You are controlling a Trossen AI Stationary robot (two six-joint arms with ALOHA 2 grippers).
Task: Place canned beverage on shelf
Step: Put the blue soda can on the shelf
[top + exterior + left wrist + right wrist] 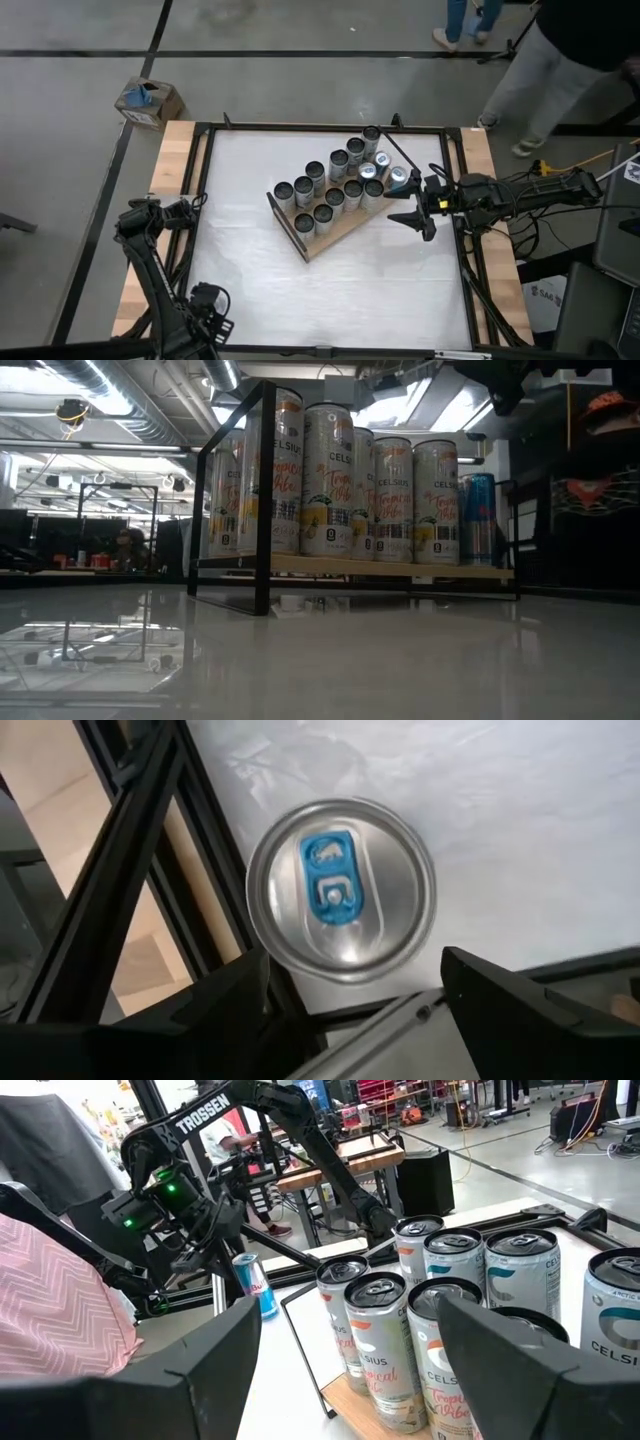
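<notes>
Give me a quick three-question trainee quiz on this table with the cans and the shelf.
1. True or false: the right gripper is holding a can.
2. Which wrist camera looks down on the blue-tabbed can? A: left. B: right.
3. Fill in: the cans on the shelf all stand ____.
Key: 1 false, it is open and empty; 2 A; 3 upright.

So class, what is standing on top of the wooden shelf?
Upright drink cans in diagonal rows fill most of the shelf; its near edge stays bare. The board under the cans is only partly covered.
</notes>
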